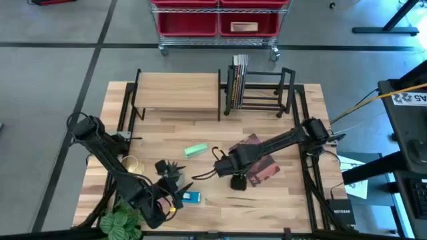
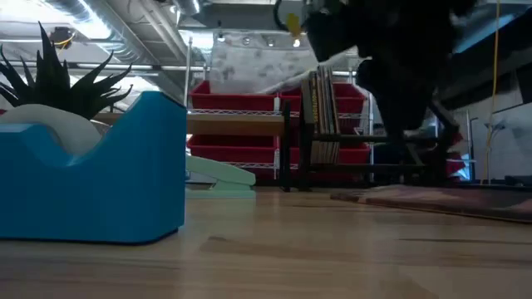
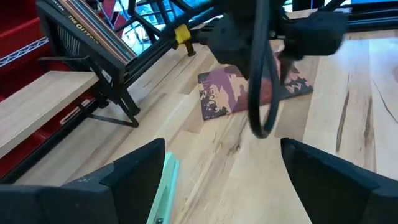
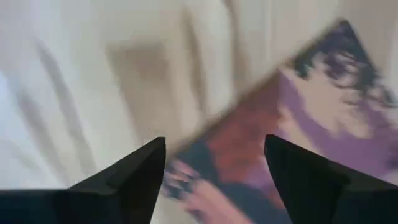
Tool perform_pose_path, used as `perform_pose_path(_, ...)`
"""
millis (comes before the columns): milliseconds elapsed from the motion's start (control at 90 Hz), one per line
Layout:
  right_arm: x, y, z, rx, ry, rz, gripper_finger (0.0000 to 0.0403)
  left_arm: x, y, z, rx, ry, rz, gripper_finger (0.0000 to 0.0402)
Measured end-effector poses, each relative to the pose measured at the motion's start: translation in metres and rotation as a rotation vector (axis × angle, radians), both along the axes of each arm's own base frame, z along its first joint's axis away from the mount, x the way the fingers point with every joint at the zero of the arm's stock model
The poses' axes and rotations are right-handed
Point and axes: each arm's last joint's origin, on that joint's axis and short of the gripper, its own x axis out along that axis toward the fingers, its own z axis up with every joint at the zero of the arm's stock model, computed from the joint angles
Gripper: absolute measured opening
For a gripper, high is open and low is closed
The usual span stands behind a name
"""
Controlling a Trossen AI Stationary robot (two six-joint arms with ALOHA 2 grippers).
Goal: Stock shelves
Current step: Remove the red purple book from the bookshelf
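Observation:
A book with a maroon and purple cover (image 1: 259,160) lies flat on the table, right of centre. My right gripper (image 1: 233,172) is over its left edge, open, with a finger on either side of the book's edge (image 4: 249,143). My left gripper (image 1: 168,195) is open near the front left and holds nothing; its wrist view looks toward the book (image 3: 249,93). The wood-topped shelf (image 1: 177,93) and the black book rack (image 1: 263,90) stand at the far edge. Several books (image 1: 239,80) stand upright at the rack's left end. My right gripper comes at the book's left edge (image 4: 205,143) from above with open fingers. Whether the fingers touch the cover, I cannot tell. The book lies flat on the table.
A green stapler (image 1: 195,151), a small spiky black plant (image 1: 171,170), a blue tape dispenser (image 1: 191,197), a tape roll (image 1: 130,163) and a leafy green plant (image 1: 122,221) crowd the front left. A wheeled cart with red bins (image 1: 217,23) stands beyond the table.

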Motion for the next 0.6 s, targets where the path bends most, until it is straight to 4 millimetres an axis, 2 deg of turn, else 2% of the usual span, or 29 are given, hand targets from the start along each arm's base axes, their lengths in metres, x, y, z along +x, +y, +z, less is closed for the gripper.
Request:
perform_pose_path(133, -0.016, -0.013, -0.012, -0.029, 0.078, 0.08, 0.0223, 0.0, 0.0, 0.0, -0.005, 0.006, -0.004, 0.0308)
perform_pose_path(222, -0.023, -0.024, -0.031, 0.05, 0.043, 0.078, 0.0207, 0.0, 0.0, 0.0, -0.007, 0.008, -0.005, 0.0308)
perform_pose_path(300, -0.034, -0.035, -0.05, 0.049, 0.05, 0.056, 0.0199, 0.0, 0.0, -0.001, -0.013, 0.015, -0.01, 0.0308)
perform_pose_path(400, -0.049, -0.046, -0.063, 0.004, 0.032, -0.022, 0.0196, 0.0, 0.0, -0.001, -0.005, 0.021, -0.014, 0.0308)
perform_pose_path(600, -0.077, -0.047, -0.07, 0.012, -0.032, -0.274, 0.0195, 0.0, 0.0, 0.0, 0.001, 0.024, -0.015, 0.0308)
